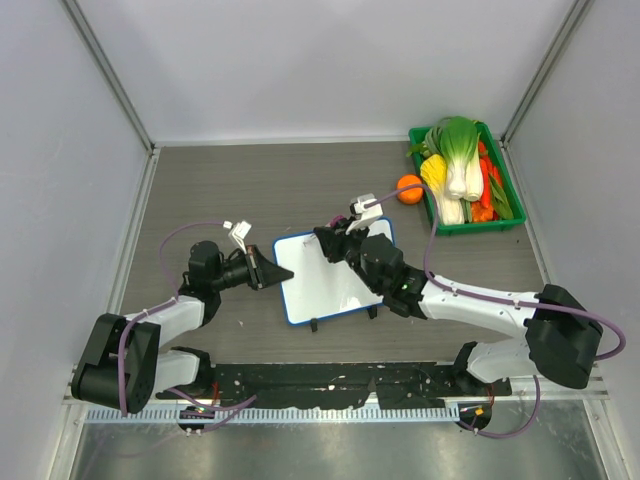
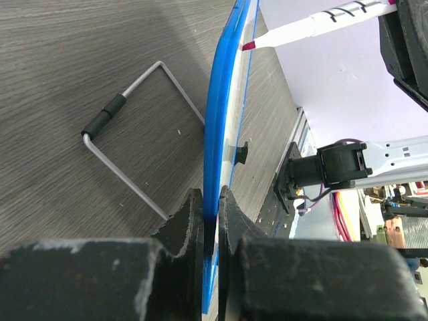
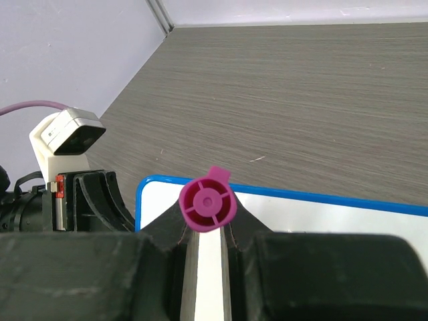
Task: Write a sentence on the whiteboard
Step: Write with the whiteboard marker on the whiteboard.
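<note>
The whiteboard [image 1: 325, 290] stands tilted in the middle of the table, white with a thin blue frame [image 2: 224, 120]. My left gripper [image 1: 272, 272] is shut on its left edge, and the fingers [image 2: 190, 217] pinch the blue frame. My right gripper [image 1: 335, 243] is over the board's upper part, shut on a white marker [image 2: 314, 25] with a magenta end [image 3: 207, 200]. The marker's pink tip [image 2: 249, 45] is right at the board's face; whether it touches I cannot tell. The sentence is out of view: the board's face [image 3: 321, 217] shows no writing.
A green bin [image 1: 497, 226] of vegetables sits at the back right, with an orange [image 1: 409, 188] beside it. A bent wire stand [image 2: 127, 134] props the board from behind. Grey walls enclose the table on three sides.
</note>
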You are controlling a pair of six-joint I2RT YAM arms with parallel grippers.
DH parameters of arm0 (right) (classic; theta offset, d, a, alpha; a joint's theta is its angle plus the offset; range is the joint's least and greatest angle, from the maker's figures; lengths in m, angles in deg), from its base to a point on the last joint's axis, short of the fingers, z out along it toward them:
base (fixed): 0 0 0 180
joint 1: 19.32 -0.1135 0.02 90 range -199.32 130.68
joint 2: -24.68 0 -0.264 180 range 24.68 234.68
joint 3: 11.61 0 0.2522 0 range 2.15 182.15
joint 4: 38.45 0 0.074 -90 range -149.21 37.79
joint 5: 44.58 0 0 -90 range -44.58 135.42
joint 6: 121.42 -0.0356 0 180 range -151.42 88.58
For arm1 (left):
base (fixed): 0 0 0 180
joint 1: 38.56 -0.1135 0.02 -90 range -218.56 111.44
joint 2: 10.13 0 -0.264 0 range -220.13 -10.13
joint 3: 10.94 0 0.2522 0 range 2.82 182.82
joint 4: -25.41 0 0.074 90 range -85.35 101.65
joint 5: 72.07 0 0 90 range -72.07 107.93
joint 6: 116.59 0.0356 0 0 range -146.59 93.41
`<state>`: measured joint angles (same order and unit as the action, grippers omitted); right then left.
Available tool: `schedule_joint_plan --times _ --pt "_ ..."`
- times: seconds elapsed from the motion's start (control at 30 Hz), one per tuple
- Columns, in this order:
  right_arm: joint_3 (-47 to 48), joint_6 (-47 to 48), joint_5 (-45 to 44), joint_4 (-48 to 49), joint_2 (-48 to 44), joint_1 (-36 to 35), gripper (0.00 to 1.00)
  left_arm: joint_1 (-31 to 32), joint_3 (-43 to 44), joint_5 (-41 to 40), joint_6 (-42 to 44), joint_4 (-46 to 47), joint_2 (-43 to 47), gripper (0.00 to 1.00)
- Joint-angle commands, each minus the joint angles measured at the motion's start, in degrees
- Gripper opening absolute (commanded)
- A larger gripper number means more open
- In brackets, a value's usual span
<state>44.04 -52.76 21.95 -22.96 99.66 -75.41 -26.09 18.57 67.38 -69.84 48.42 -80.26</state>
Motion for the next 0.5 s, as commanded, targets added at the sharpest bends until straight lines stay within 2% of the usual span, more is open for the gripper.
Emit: schedule_joint_plan --times 0.0,0.47 --pt "1.6 -0.6 -2.2 2.0 0.5 -0.2 0.01 -0.3 0.2 -6.0 4.7 -5.2 -0.6 0.00" --pt "-1.8 -2.0 -0.1 -0.2 -0.9 -0.2 0.01 -0.3 0.3 -6.2 4.8 -5.1 -0.7 0.00"
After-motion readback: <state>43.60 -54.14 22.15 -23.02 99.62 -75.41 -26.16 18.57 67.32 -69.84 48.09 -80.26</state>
